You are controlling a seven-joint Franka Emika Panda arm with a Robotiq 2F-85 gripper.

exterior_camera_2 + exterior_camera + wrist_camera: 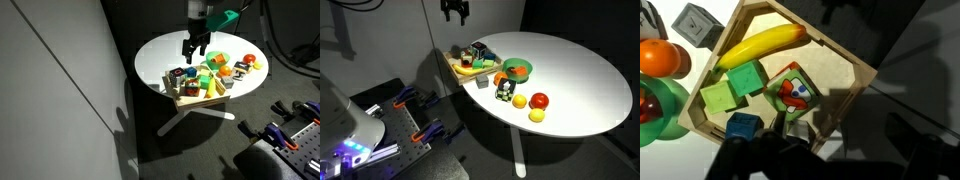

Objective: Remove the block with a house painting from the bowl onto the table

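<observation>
The block with a house painting (pixel 792 92) lies in the tan bowl (pixel 830 42), near its middle, red-orange picture face up. A banana (pixel 765 45), two green blocks (pixel 732 88) and a blue block (pixel 742 126) share the bowl. My gripper (pixel 456 12) hangs open and empty well above the bowl (pixel 459 72), which sits at the table's (pixel 570 70) edge. It also shows in an exterior view (pixel 196 48) above the bowl (pixel 200 100). The dark fingers fill the bottom of the wrist view.
A round green bowl (pixel 517 68) stands beside the tan one. An orange (pixel 500 80), a dark cube (pixel 504 93) and red and yellow fruits (pixel 538 101) lie on the table close by. The far side of the tabletop is bare white.
</observation>
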